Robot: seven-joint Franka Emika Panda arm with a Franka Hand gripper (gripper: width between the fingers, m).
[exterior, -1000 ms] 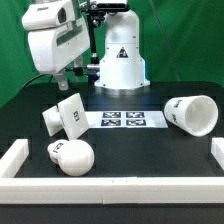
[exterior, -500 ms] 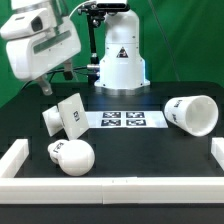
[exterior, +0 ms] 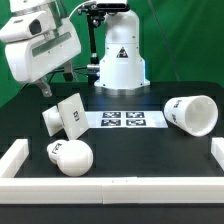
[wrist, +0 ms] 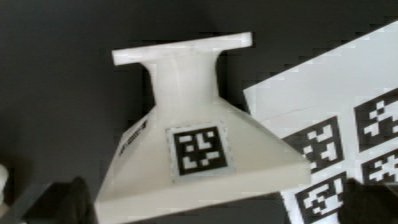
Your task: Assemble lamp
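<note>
One lamp part, the base (exterior: 68,115), lies tipped on the table (exterior: 150,160) beside the marker board (exterior: 125,120), below the empty gripper (exterior: 55,82) with jaws spread wide; it looks light, stiff and slick, best pinched across its narrow neck.

Marker board (exterior: 124,121) between base (exterior: 66,117) and shade (exterior: 192,113); bulb (exterior: 72,156) near base.

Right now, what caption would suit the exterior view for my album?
Loose lamp parts on a black table: base, round bulb, shade on its side; robot arm hovering above.
</note>
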